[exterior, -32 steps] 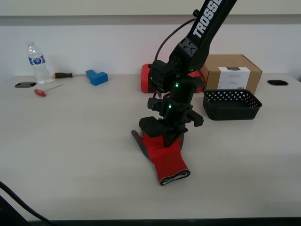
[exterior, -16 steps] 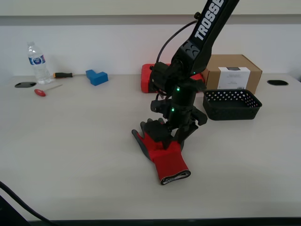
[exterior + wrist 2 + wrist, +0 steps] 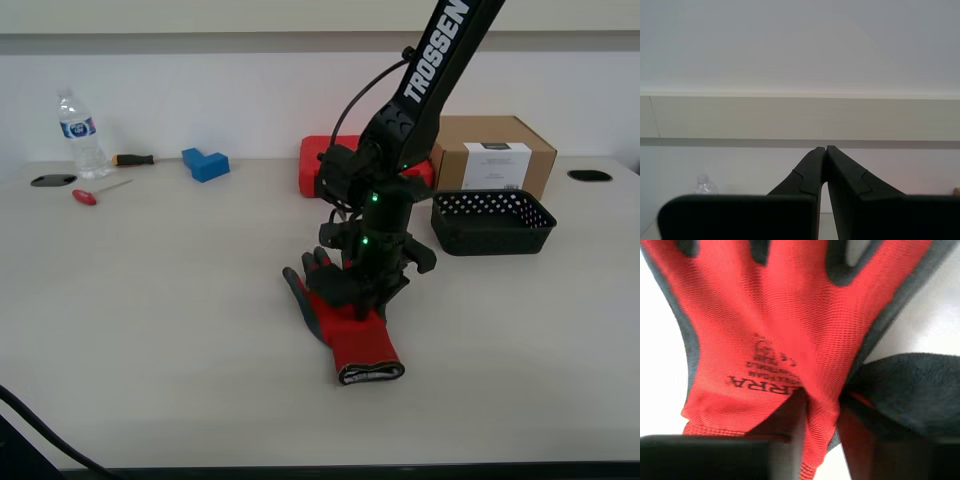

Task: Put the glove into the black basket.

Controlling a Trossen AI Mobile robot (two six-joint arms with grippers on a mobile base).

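Note:
The red glove [image 3: 350, 335] with dark grey fingertips lies on the table in the middle of the exterior view, cuff toward the front edge. My first gripper [image 3: 365, 305] stands over its palm and is shut on a pinched fold of the red knit; in the first wrist view the glove [image 3: 790, 330] fills the frame and the fold sits between the jaws. The black basket [image 3: 492, 222] stands to the exterior view's right, farther back. My second gripper [image 3: 824, 155] is shut, empty, pointing at the wall, and does not show in the exterior view.
A brown cardboard box [image 3: 495, 152] stands behind the basket. A red tool case [image 3: 320, 165] lies behind the arm. A blue block [image 3: 205, 163], a screwdriver [image 3: 132, 159], a red-handled tool [image 3: 90, 195] and a water bottle [image 3: 76, 133] are at the back on the exterior view's left.
My first gripper has closed on the glove's palm and bunched the knit. The glove's fingers have lifted a little and its shape has changed.

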